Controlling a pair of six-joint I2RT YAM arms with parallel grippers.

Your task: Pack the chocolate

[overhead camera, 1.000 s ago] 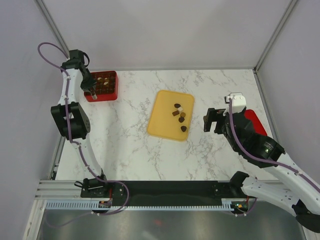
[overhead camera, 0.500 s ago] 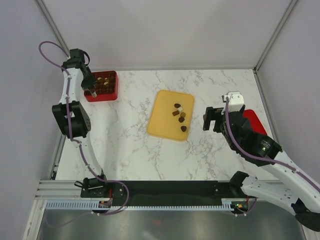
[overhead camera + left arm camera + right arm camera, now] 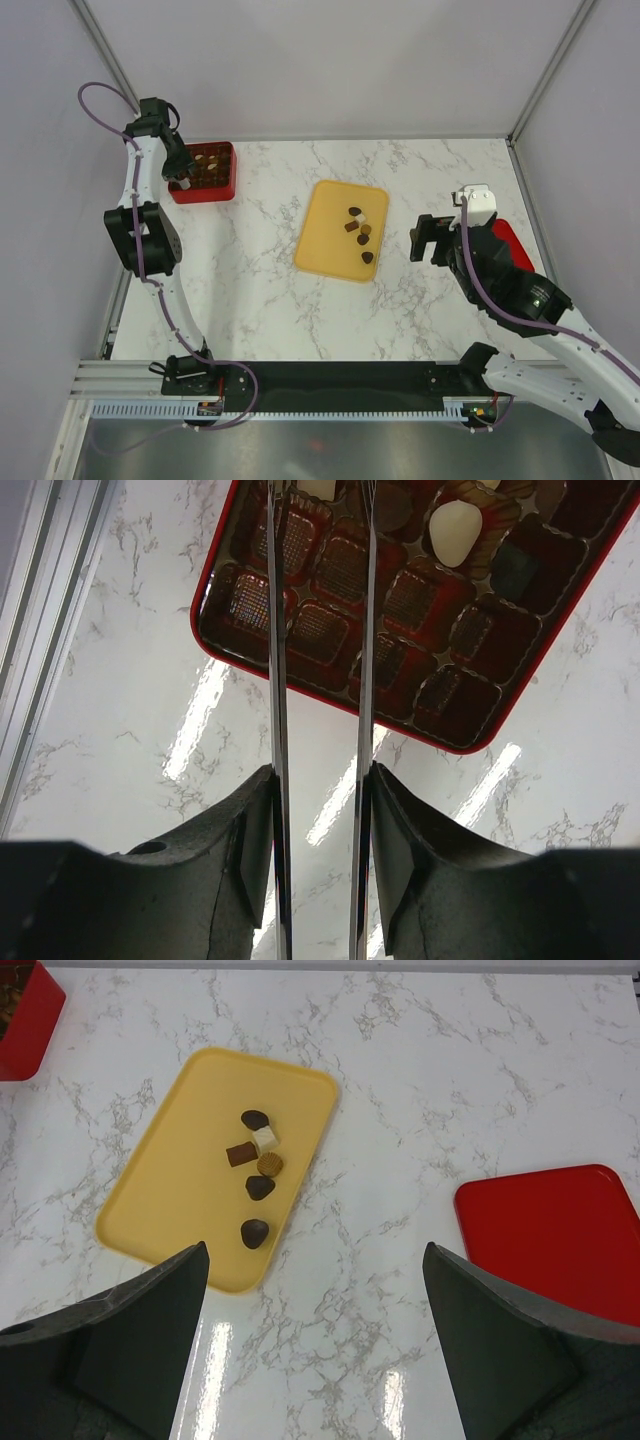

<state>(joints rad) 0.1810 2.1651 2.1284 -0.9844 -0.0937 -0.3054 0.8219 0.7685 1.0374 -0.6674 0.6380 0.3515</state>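
Note:
Several small chocolate pieces [image 3: 362,235], dark brown, lighter brown and cream, lie on the yellow tray [image 3: 325,240]; the right wrist view shows the same pieces [image 3: 260,1188] on that tray [image 3: 180,1200]. More pieces sit in the red grid box [image 3: 203,172] at the far left, among them a cream one [image 3: 455,530]. My left gripper [image 3: 183,178] hangs over that box [image 3: 440,705]. Its thin blades [image 3: 320,510] stand apart, and a cream piece [image 3: 318,488] lies loose between them at the frame's top edge. My right gripper [image 3: 418,240] is open and empty above the marble, right of the tray [image 3: 315,1250].
A flat red lid [image 3: 510,245] lies at the right under my right arm and shows in the right wrist view [image 3: 550,1235]. Many compartments of the red box hold nothing. A metal rail [image 3: 40,630] runs along the table's left edge.
The left gripper's blades have spread apart over the red box. My right gripper has shifted slightly to the right; the pieces on the tray have not moved.

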